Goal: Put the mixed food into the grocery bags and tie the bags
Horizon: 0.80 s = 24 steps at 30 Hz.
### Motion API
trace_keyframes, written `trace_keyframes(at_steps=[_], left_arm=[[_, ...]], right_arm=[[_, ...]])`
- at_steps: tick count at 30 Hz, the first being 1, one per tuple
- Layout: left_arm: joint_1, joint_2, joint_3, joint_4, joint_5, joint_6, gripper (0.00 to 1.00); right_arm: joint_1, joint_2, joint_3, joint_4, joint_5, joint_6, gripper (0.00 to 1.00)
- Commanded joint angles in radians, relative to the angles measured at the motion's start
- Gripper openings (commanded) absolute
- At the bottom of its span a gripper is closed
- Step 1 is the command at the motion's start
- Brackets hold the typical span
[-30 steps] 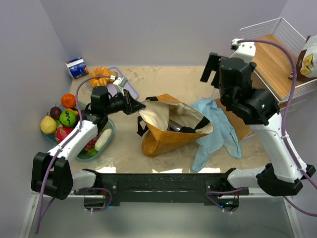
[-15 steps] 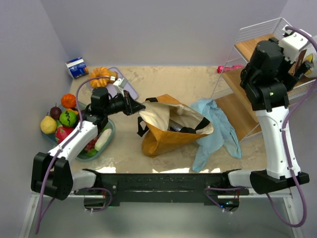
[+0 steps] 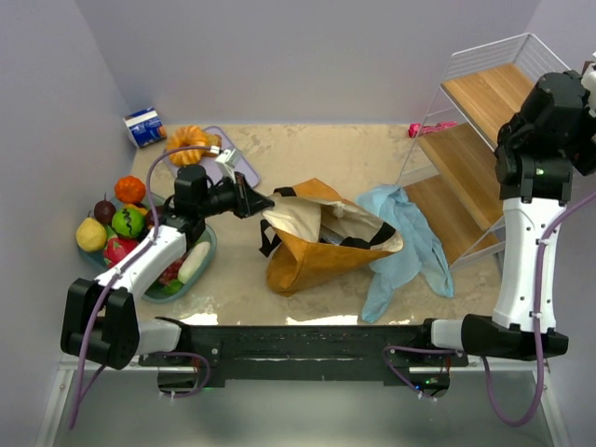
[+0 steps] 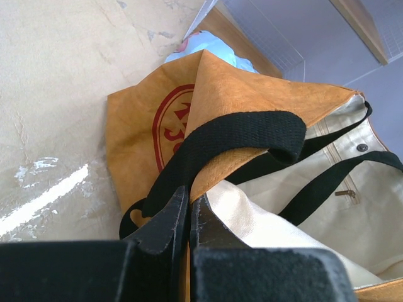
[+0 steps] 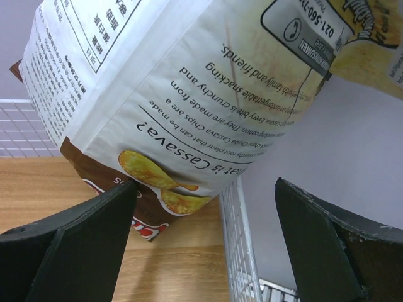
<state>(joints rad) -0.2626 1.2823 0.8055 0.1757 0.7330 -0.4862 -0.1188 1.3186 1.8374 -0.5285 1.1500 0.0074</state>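
1. Closest to the arms, the blue plastic bag [image 3: 410, 247] lies crumpled on the counter [image 3: 326, 149]. It touches the right side of the tote [image 3: 312, 256]. It looks thin and slippery, so it may slide when something is pushed into it.
2. The tote lies on its side in the middle of the counter with its mouth open. The left fingers [image 4: 179, 214] are pressed together, pinching its rim next to a black handle [image 4: 239, 135]. The cloth is soft and floppy. I think the mouth would sag shut if nothing held it.
3. On the left, the green apple [image 3: 128, 222], orange [image 3: 128, 189], pear [image 3: 90, 235] and plum [image 3: 104, 210] sit in a bunch inside the teal tub [image 3: 207, 250]. They are round and firm and could roll. It is best to grab them around the middle.
4. Farthest away, a snack packet [image 5: 189, 94] stands on the wooden shelf [image 5: 170, 270] of the wire rack [image 3: 484, 56] on the right. The right fingers [image 5: 82, 245] are spread wide, one on each side of it. I cannot tell if they touch it.
5. The packet is probably light, puffy and crinkly, and the chips inside break easily. It needs a gentle squeeze across its lower middle, not a hard one.
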Motion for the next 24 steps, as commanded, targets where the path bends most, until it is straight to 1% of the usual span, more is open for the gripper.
trace_keyframes(at_steps=[1, 7, 15, 18, 19, 21, 22, 23, 24], left_arm=[[0.008, 0.018, -0.006, 0.041, 0.020, 0.000, 0.00], [0.008, 0.028, -0.008, 0.044, 0.022, 0.000, 0.00], [0.008, 0.035, -0.008, 0.044, 0.022, 0.000, 0.00], [0.008, 0.040, -0.009, 0.041, 0.020, 0.001, 0.00], [0.008, 0.038, -0.011, 0.041, 0.020, 0.001, 0.00], [0.008, 0.040, -0.008, 0.041, 0.019, 0.001, 0.00], [0.008, 0.040, -0.008, 0.041, 0.019, 0.000, 0.00], [0.008, 0.041, -0.008, 0.041, 0.020, 0.001, 0.00], [0.008, 0.041, -0.008, 0.041, 0.019, 0.001, 0.00]], right_arm=[[-0.018, 0.028, 0.017, 0.044, -0.068, -0.001, 0.94], [-0.028, 0.048, 0.023, 0.140, -0.101, -0.096, 0.91], [-0.056, 0.088, 0.042, 0.212, -0.137, -0.145, 0.89], [-0.059, 0.093, 0.039, 0.235, -0.159, -0.158, 0.79], [-0.059, 0.096, 0.037, 0.236, -0.162, -0.161, 0.71], [-0.059, 0.097, 0.037, 0.237, -0.173, -0.168, 0.63], [-0.059, 0.096, 0.037, 0.234, -0.179, -0.169, 0.51], [-0.059, 0.093, 0.034, 0.231, -0.191, -0.169, 0.45], [-0.059, 0.085, 0.030, 0.234, -0.196, -0.167, 0.41]])
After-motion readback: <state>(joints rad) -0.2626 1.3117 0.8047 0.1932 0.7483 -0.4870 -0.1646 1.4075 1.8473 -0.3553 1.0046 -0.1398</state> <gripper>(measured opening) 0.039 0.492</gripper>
